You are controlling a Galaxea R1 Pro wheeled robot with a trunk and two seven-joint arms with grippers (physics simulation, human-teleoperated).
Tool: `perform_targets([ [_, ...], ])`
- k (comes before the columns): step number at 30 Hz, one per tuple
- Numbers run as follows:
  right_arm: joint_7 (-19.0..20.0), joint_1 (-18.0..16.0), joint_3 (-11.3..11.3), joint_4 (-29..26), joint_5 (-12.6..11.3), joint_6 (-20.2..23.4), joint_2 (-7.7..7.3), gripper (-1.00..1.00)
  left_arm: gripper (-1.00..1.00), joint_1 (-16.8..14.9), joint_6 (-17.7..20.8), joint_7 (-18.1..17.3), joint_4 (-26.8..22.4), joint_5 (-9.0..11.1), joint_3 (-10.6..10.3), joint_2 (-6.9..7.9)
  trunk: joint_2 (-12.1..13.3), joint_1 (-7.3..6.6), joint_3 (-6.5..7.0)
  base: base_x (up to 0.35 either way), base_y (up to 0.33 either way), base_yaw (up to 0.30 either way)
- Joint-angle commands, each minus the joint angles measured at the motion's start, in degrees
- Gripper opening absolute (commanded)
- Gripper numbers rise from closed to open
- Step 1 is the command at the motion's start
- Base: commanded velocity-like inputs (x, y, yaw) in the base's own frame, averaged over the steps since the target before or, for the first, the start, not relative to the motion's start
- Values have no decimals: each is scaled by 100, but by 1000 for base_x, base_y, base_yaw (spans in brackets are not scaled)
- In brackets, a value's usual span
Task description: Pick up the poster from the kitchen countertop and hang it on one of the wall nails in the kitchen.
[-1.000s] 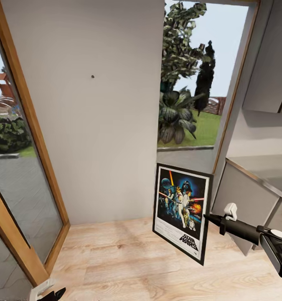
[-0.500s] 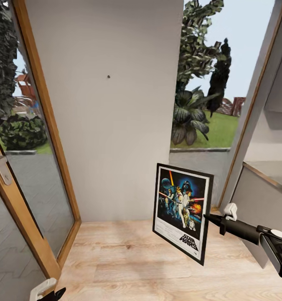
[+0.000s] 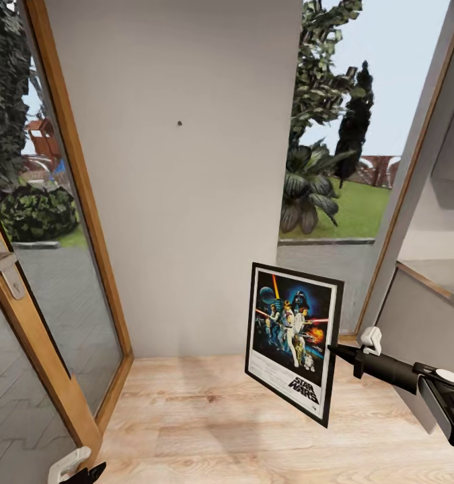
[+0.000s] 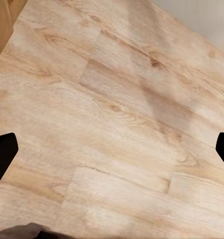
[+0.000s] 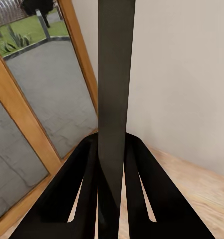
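So, the poster point(image 3: 293, 340) hangs in mid-air at about 5 o'clock in the head view, pinched at its right edge by the right gripper point(image 3: 335, 351); the fingers point(image 5: 82, 189) are clamped either side of the frame's thin edge. Long axis near upright, tilted a bit, art facing the cam. The wall nail point(image 3: 179, 124) sits up at 11 o'clock from the poster, well apart, on the white wall point(image 3: 173, 222). R arm does the lift, I'd judge: up and leftward. Left gripper point(image 4: 112, 149) is spread wide, empty, low over the wood floor point(image 4: 117, 109).
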Motion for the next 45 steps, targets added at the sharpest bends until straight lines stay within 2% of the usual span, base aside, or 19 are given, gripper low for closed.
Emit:
perform_targets([
  [1, 52, -3, -1, 2, -47, 87, 0, -100, 100, -2, 31, -28, 2, 44, 14, 0, -6, 2, -4, 1, 2, 0],
  [4, 53, -3, 6, 0, -50, 88, 2, -100, 100, -2, 30, -28, 7, 43, 8, -3, -6, 2, -4, 0, 1, 0],
  [5, 60, -3, 28, -14, -55, 91, 105, -100, 100, -2, 26, -28, 15, 43, -1, -25, -6, 2, -4, 0, 0, 0],
  [7, 60, -3, 125, -44, -55, 99, 164, -100, 100, -2, 21, -28, 72, 45, 2, -30, -6, 2, -4, 0, 0, 0],
  [11, 29, -5, 539, -492, -63, 162, 224, -100, 100, -2, -326, -28, 507, 44, 5, -33, -6, 2, -4, 0, 0, 0],
  [13, 15, -7, 662, -862, -68, 468, 269, -100, 100, -2, -736, -28, 844, 42, 5, -30, -6, 2, -4, 0, 0, 0],
  [15, -4, -17, 740, -1434, -63, 1107, 446, -100, 100, -2, -1115, -28, 1109, 37, 2, -32, -6, 2, -4, 0, 0, 0],
  [18, -136, -51, 772, -2034, -56, 1573, 672, -100, 100, -2, -1272, -33, 1218, 34, 2, -32, -6, 2, -4, 0, 0, 0],
  [19, -346, -108, 783, -2309, -58, 1866, 810, -100, 100, -2, -1325, -35, 1260, 31, 1, -32, -6, 2, -4, 0, 0, 0],
  [22, -501, -258, 793, -2452, -61, 2156, 928, -100, 100, -2, -1352, -36, 1281, 28, 2, -34, -6, 2, -4, 0, 0, 0],
  [23, -561, -405, 808, -2503, -60, 2310, 1029, -100, 100, -2, -1362, -36, 1289, 27, 2, -33, -6, 2, -4, 0, 0, 0],
  [26, -614, -640, 915, -2548, -58, 2469, 1180, -100, 100, -2, -1371, -37, 1296, 26, 4, -31, -6, 2, -4, 0, 0, 0],
  [27, -636, -829, 1039, -2565, -57, 2560, 1244, -100, 100, -2, -1374, -37, 1298, 26, 3, -32, -6, 2, -4, 0, 0, 0],
  [30, -655, -1142, 1228, -2579, -56, 2745, 1304, -100, 100, -2, -1377, -37, 1301, 26, 1, -34, -6, 2, -4, 0, 0, 0],
  [32, -667, -1566, 1394, -2588, -59, 3160, 1345, -100, 100, -2, -1379, -37, 1305, 26, -2, -34, -6, 2, -4, 0, 0, 0],
  [35, -675, -1900, 1456, -2591, -62, 3487, 1381, -100, 100, -2, -1380, -37, 1309, 26, -2, -35, -6, 2, -4, 0, 0, 0],
  [36, -677, -2207, 1489, -2588, -60, 3703, 1454, -100, 100, -2, -1380, -37, 1306, 26, -3, -35, -6, 2, -4, 0, 0, 0],
  [40, -670, -2715, 1518, -2541, -56, 3948, 1564, -100, 100, -2, -1380, -37, 1305, 26, -3, -35, -6, 2, -4, 0, 0, 0],
  [45, -653, -3243, 1530, -2444, -56, 4308, 1605, -100, 100, -2, -1380, -37, 1304, 26, -3, -35, -6, 2, -4, 0, 0, 0],
])
